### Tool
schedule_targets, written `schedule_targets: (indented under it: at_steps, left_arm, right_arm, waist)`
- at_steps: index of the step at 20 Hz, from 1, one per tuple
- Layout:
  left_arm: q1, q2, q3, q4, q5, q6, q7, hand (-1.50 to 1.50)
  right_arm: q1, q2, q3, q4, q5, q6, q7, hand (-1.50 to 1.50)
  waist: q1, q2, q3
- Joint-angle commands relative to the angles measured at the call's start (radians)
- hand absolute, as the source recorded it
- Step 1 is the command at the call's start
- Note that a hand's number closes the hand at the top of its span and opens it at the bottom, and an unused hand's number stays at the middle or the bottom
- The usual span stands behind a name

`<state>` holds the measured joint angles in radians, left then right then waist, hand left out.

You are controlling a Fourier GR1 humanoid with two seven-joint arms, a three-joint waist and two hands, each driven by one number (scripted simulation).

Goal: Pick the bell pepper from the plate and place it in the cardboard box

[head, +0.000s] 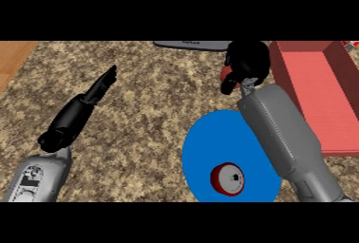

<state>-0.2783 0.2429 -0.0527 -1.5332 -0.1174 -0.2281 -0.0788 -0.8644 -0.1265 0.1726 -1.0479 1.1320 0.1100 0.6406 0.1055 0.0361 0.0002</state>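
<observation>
My right hand (247, 59) is raised at the back of the counter, just left of the reddish box (319, 99). Its fingers are curled round a red thing, the bell pepper (226, 72), of which only a small patch shows at the hand's left side. The blue plate (210, 142) lies nearer to me, partly under my right forearm. On the plate's front part sits a round red-rimmed object with a grey middle (228, 179). My left hand (91, 97) lies at the left with straight fingers pointing away from me, holding nothing.
A flat grey object (193, 45) lies at the back edge, left of my right hand. The box is open-topped with nothing visible inside. The speckled counter ends at a wooden strip (14, 57) on the far left.
</observation>
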Motion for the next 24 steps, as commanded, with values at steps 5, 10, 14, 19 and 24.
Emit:
schedule_targets:
  at_steps: [5,10,14,19,24]
  left_arm:
    - [0.001,-0.001,0.012,0.000,-0.002,0.007,0.010,0.00]
    - [0.043,-0.012,-0.006,-0.010,-0.028,0.023,0.005,0.00]
    - [0.038,0.011,0.034,-0.015,0.005,0.001,0.011,0.00]
    - [0.064,-0.017,-0.003,-0.033,-0.031,0.021,0.010,0.00]
    - [0.044,-0.011,0.031,-0.019,-0.019,0.021,0.011,0.00]
  right_arm:
    - [-0.347,0.011,-0.104,0.276,0.085,-0.165,0.114,1.50]
    - [-0.386,-0.062,-0.215,0.333,0.113,-0.362,0.249,1.50]
    - [-0.426,-0.116,-0.249,0.437,0.152,-0.437,0.300,1.50]
    - [-0.466,-0.218,-0.322,0.546,0.131,-0.493,0.254,1.50]
    - [-0.418,-0.281,-0.327,0.646,0.144,-0.483,0.191,1.50]
  waist:
    - [-0.029,-0.016,-0.001]
    - [-0.038,-0.016,-0.001]
    - [-0.054,-0.021,-0.001]
    - [-0.058,-0.020,0.000]
    - [-0.073,-0.024,0.000]
